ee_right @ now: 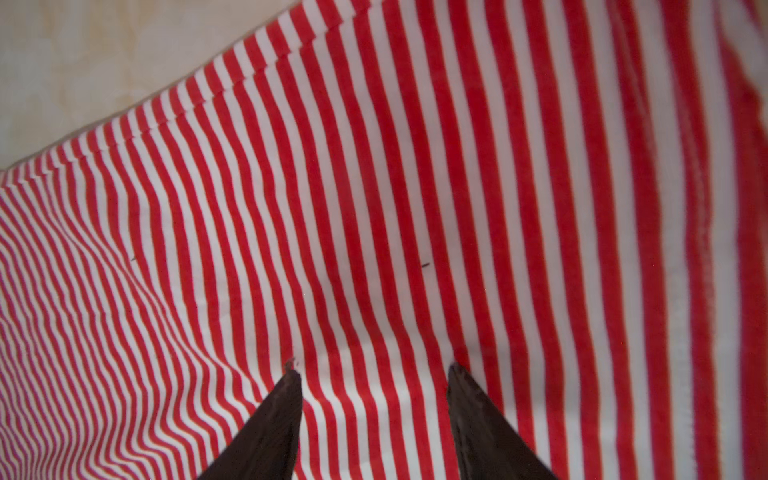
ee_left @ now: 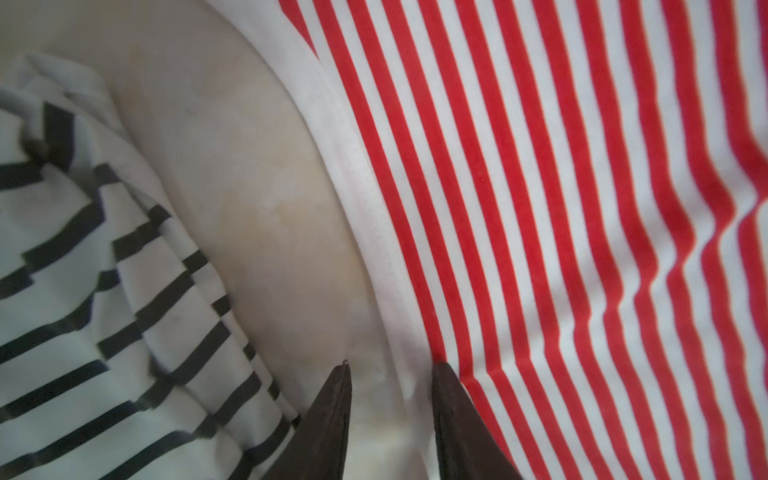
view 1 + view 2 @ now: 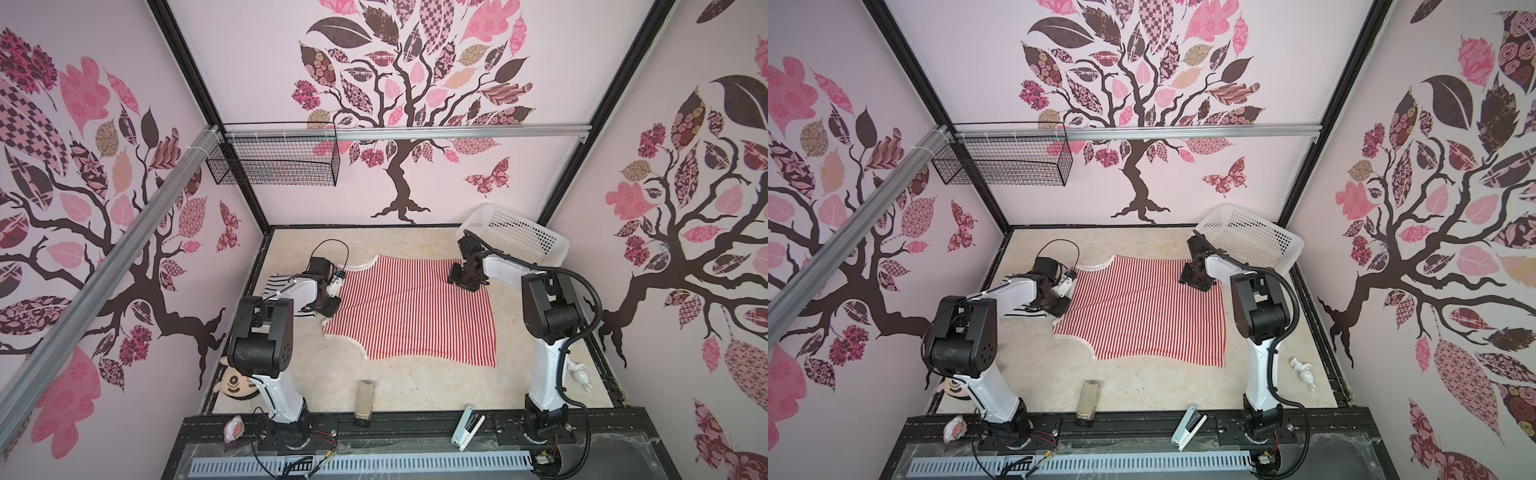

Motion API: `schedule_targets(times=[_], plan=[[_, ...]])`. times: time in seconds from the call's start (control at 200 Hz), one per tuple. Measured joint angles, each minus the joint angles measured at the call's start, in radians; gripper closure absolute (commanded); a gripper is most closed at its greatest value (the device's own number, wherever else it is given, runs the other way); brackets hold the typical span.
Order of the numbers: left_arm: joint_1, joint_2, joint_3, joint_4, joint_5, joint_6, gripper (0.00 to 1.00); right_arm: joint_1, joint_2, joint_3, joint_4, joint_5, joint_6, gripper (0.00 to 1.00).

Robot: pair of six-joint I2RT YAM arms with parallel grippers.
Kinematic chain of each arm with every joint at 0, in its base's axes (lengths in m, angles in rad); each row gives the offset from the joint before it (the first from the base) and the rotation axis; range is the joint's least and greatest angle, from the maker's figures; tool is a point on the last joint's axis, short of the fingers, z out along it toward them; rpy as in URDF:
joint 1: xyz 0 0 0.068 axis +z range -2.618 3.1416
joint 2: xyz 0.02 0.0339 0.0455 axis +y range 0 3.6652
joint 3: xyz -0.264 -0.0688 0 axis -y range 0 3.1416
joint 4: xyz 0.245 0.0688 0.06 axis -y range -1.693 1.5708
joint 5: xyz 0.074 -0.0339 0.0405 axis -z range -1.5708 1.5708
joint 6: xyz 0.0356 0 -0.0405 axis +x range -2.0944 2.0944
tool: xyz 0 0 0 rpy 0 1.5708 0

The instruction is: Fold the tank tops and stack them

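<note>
The red-and-white tank top lies spread flat on the middle of the table. The black-and-white tank top lies crumpled at the left, mostly hidden under my left arm; the left wrist view shows its folds. My left gripper is low at the red top's left edge. It is open, one tip over bare table and the other on the white trim. At the top's far right corner my right gripper is open, both tips down on the striped cloth.
A white lattice basket leans tilted in the back right corner, just behind my right arm. A black wire basket hangs on the back wall. Along the front lie a plush toy, a small box, a white stapler-like object and a white figurine.
</note>
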Motion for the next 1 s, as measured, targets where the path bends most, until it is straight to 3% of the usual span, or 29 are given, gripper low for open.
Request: schedule_targets(times=[0.155, 0.325, 0.745, 1.001], plan=[[0.002, -0.014, -0.014, -0.002, -0.014, 0.004, 0.64, 0.034, 0.079, 0.129, -0.039, -0.005, -0.016, 0.41], [0.002, -0.021, -0.016, -0.014, -0.052, 0.008, 0.64, 0.074, 0.071, 0.123, -0.057, 0.019, -0.022, 0.41], [0.002, -0.056, -0.015, -0.066, -0.154, 0.035, 0.63, 0.033, -0.238, -0.078, -0.140, 0.128, -0.038, 0.40], [-0.010, -0.238, -0.014, -0.129, -0.025, 0.031, 0.60, 0.038, -0.407, -0.324, -0.087, 0.079, -0.023, 0.40]])
